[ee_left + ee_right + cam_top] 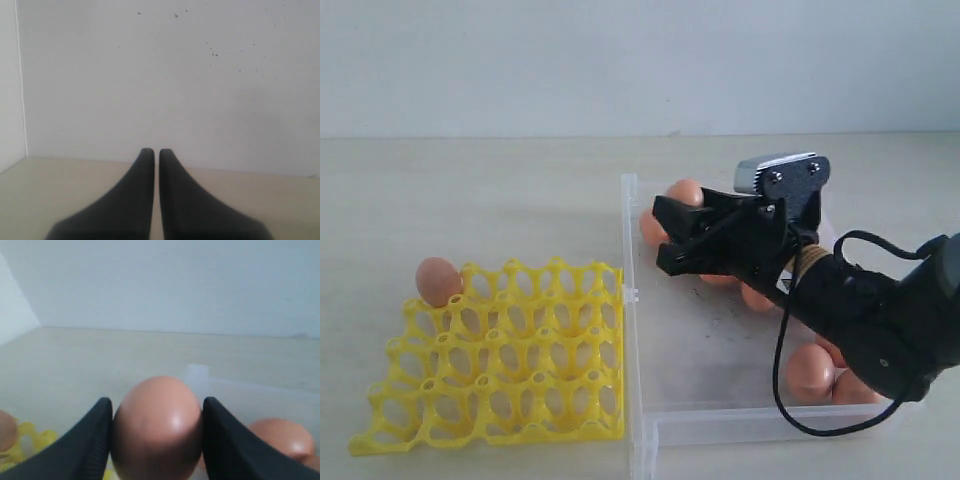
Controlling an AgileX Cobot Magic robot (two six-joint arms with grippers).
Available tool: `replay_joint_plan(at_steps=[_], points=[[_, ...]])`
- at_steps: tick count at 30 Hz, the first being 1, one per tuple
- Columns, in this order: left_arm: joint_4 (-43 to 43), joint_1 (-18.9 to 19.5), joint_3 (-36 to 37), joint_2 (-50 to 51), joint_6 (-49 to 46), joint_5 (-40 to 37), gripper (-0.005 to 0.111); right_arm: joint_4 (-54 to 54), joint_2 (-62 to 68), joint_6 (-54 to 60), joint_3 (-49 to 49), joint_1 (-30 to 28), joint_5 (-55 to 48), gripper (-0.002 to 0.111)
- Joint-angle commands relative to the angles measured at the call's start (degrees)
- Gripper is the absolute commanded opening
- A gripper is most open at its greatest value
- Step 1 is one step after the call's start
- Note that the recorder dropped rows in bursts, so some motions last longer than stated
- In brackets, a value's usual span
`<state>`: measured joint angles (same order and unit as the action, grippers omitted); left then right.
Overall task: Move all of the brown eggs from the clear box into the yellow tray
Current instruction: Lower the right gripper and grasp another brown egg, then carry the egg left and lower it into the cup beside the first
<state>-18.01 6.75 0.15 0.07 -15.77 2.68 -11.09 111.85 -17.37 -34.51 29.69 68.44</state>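
Pale beige table (470,200) w/ a plain white wall (520,60) behind. At front-left lies the yellow tray (570,420), just beside the clear box (720,410) on the rt. One brown egg (438,281) sits in the tray's far-left corner cup. The right gripper (662,238) reaches over the far-left part of the box, near the wall facing the tray. Its black fingers (90,440) are spread approx. an egg's width and press on both sides of the pinched egg (156,425). That egg is clear of the box floor. The loose eggs (810,370) lie in the box, at the far edge and along the rt side, several partly hidden by the arm. The left gripper (153,151) shows only in its wrist view: fingers pressed nearly together w/ a thin slit, nothing between, pointing at the wall over bare table.
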Motion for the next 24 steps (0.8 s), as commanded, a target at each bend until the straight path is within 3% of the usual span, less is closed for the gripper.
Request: replay_joint_plan(at_steps=[1,10,15,24], points=[[-0.27,0.06,-0.15,-0.07,-0.20,0.32,0.004,-13.29,0.13,-2.16,-4.52,2.07,1.52,0.000],[-0.27,0.06,-0.15,-0.07,-0.20,0.32,0.004,-13.84,8.47,-1.40,-19.68,15.00,-1.39,0.000],[-0.27,0.06,-0.15,-0.07,-0.20,0.32,0.004,-28.71,11.34,-0.05,-27.83,14.95,-8.11,0.000],[-0.27,0.06,-0.15,-0.07,-0.20,0.32,0.004,-29.47,12.86,2.47,-32.41,14.84,-20.96,0.000]])
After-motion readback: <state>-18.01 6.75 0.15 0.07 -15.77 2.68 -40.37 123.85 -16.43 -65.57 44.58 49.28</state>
